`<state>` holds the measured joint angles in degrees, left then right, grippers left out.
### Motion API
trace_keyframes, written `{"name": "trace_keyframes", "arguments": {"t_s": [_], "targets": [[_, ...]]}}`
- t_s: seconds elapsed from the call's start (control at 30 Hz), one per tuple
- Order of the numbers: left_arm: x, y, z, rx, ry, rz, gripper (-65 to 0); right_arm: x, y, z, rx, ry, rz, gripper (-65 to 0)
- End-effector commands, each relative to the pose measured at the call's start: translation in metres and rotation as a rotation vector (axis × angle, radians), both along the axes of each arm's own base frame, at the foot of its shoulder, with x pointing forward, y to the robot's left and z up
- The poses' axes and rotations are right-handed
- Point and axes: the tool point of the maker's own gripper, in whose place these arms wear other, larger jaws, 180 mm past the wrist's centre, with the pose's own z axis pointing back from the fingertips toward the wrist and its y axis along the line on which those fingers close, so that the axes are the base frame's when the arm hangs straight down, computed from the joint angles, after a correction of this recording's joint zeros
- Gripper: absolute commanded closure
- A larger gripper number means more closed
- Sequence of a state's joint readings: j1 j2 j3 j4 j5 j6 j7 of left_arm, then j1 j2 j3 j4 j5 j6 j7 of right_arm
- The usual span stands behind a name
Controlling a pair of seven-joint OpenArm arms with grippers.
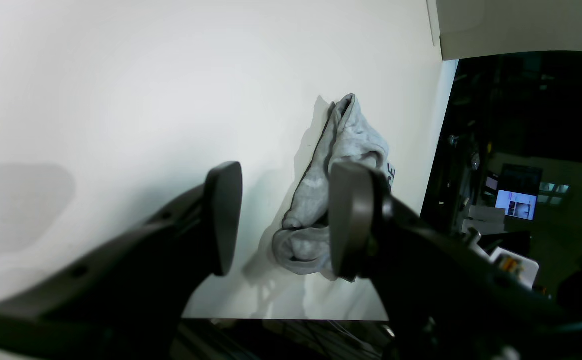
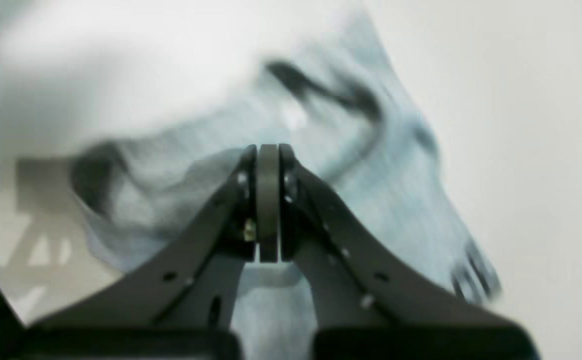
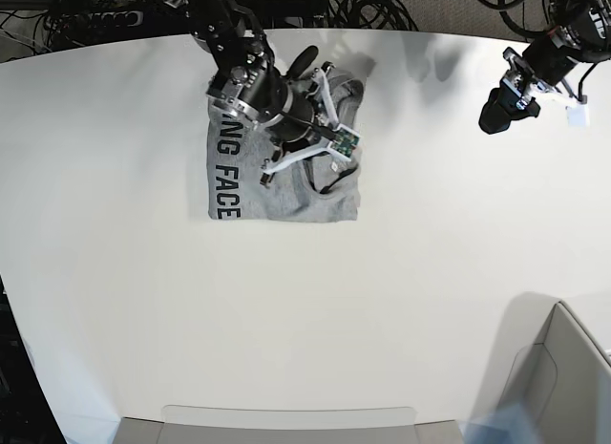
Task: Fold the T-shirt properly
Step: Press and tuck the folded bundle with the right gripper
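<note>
Right claw [image 2: 268, 200] hangs well above the T-shirt [image 3: 284, 177], pads pressed together with nothing visibly between them; the right wrist view is blurred, so a pinched thread of cloth can't be ruled out, but it reads as closed empty. The shirt lies on the white tabletop [image 3: 382, 301] toward the far edge, bunched into a compact rough rectangle, black lettering running down its left side in the base view, loose rumpled folds on the other side under the arm. Left claw [image 1: 281, 220] is well apart from the action, raised at the far corner, pads partly open and holding nothing; from its wrist camera the shirt shows as a distant grey heap near the tabletop's edge.

The fold looks nearly there, and tidying seems the job now. To do it well, the right claw should press flat and sweep outward along the rumpled side, pushing creases toward the hem rather than dragging the whole bundle. Keep pressure light: cotton layers slide over each other, and a hard push could undo the stack
</note>
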<state>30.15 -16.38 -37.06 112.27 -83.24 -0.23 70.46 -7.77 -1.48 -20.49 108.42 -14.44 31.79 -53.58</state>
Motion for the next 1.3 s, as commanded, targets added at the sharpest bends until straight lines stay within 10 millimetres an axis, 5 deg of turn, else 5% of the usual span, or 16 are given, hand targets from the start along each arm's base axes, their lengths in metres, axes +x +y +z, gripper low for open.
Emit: {"name": "trace_keyframes", "arguments": {"t_s": [0.0, 0.17, 0.37, 0.5, 0.67, 0.8, 0.93, 1.03, 1.13, 1.27], "targets": [[0.001, -0.003, 0.008, -0.014, -0.015, -0.019, -27.6, 0.013, 0.002, 0.001, -0.01, -0.018, 0.003, 0.0], [0.001, -0.005, 0.007, -0.026, -0.016, -0.01, -25.1, 0.047, 0.013, -0.033, -0.078, 0.063, 0.014, 0.0], [-0.003, -0.016, 0.003, -0.07, -0.01, 0.004, -24.3, 0.092, 0.025, 0.001, -0.067, -0.033, 0.016, 0.0], [-0.003, -0.016, 0.003, -0.07, -0.01, 0.003, -24.3, 0.119, 0.016, -0.018, -0.145, 0.014, 0.013, 0.0], [-0.001, -0.016, 0.004, -0.071, -0.017, 0.001, -24.3, 0.135, 0.03, -0.017, 0.028, -0.008, 0.011, 0.0], [0.006, -0.016, 0.008, -0.073, -0.038, 0.0, -24.3, 0.142, 0.033, 0.019, 0.134, -0.086, -0.015, 0.0], [0.007, -0.016, 0.009, -0.073, -0.041, 0.0, -24.3, 0.113, 0.029, 0.049, 0.215, -0.139, -0.013, 0.0], [0.007, -0.017, 0.008, -0.074, -0.04, 0.0, -24.3, 0.096, 0.02, 0.027, 0.105, -0.079, 0.017, 0.0], [0.007, -0.019, 0.006, -0.097, -0.013, 0.015, -24.3, 0.087, 0.013, -0.016, 0.025, 0.035, 0.035, 0.0], [0.01, -0.058, -0.002, -0.175, 0.036, -0.071, -24.3, 0.103, 0.014, -0.058, 0.027, 0.143, 0.034, 0.0]]}}
